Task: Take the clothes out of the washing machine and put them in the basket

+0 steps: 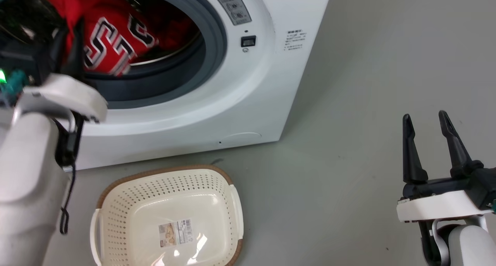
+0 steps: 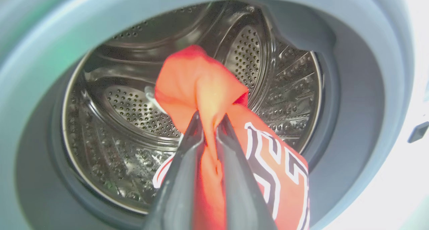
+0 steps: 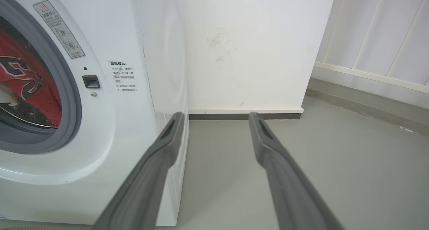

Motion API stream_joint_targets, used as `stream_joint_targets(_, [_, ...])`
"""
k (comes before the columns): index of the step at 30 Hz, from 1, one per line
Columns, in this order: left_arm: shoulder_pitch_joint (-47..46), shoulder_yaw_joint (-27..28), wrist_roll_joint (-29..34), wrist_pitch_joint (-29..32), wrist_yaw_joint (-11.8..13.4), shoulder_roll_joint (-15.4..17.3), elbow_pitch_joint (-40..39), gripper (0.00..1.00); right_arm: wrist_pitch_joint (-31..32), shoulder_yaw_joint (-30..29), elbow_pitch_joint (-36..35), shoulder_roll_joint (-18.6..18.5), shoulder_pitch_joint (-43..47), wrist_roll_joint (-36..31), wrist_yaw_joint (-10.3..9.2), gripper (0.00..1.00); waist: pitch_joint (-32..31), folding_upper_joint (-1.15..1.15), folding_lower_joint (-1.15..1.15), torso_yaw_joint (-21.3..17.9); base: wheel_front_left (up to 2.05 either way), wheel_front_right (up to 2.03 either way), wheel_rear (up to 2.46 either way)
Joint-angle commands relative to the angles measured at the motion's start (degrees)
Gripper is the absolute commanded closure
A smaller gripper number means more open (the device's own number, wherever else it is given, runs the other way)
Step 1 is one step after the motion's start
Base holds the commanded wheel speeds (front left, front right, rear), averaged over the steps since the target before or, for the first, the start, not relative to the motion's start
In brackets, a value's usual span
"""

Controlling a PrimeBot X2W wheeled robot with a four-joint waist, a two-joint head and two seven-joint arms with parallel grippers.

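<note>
The left gripper point(image 2: 209, 118) is clamped tight on a fold of the bright red fabric jersey with black white-edged lettering point(image 2: 197, 82), at the mouth of the large white front-loading washing machine point(image 1: 248, 99). The jersey's lower part is cut off in the left wrist view. The right gripper point(image 1: 424, 115) is spread wide, holding nothing, above the grey floor point(image 1: 348, 161). The low oval cream plastic basket point(image 1: 236, 204) sits before the machine, its near edge cropped.

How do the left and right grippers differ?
The left gripper with long dark fingers is shut on the bright red lettered jersey; the right gripper is open and empty. The left is at the white washing machine's grey-rimmed porthole; the right hangs over grey floor beside it. Both have the same fingers.
</note>
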Motion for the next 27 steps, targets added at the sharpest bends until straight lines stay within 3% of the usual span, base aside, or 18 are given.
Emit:
stream_joint_targets(1, [3.52, 0.84, 0.19, -0.26, 0.71, -0.36, -3.0, 1.0, -0.12, -0.14, 0.18, -0.01, 0.82, -0.51, -0.06, 0.0, -2.52, 0.0, 0.01, 1.87, 0.0, 0.0, 0.0])
stream_joint_targets(8, [15.85, 3.28, -0.47, -0.22, 3.72, -0.19, -18.54, 1.0, -0.12, -1.34, 0.39, 0.0, 2.28, -0.93, -0.06, 0.0, -5.2, 0.0, 0.01, 4.45, 0.0, 0.0, 0.0])
stream_joint_targets(15, [26.64, 2.93, -3.07, 4.94, 6.55, 0.57, -28.04, 1.0, -0.12, -1.4, 0.36, 0.0, 2.45, -1.35, -0.06, 0.0, -5.26, 0.0, 0.01, 6.61, 0.0, 0.0, 0.0])
stream_joint_targets(19, [31.28, 1.36, -5.26, 9.0, 6.61, 0.08, -28.94, 1.0, -0.12, -1.56, 0.16, 0.01, 2.14, -1.49, -0.06, 0.0, -4.57, 0.0, 0.01, 7.57, 0.0, 0.0, 0.0])
stream_joint_targets(23, [34.71, -1.4, -8.79, 15.85, 4.79, -0.37, -25.8, 1.0, -0.12, -1.22, 0.31, 0.01, 1.89, -2.26, -0.06, 0.0, -3.5, 0.0, 0.01, 8.14, 0.0, 0.0, 0.0])
stream_joint_targets(27, [34.42, -2.32, -10.3, 17.39, 3.69, -1.18, -21.46, 1.0, -0.12, -1.05, -0.07, 0.0, 0.77, -2.89, -0.06, 0.0, -1.0, 0.0, 0.01, 8.24, 0.0, 0.0, 0.0])
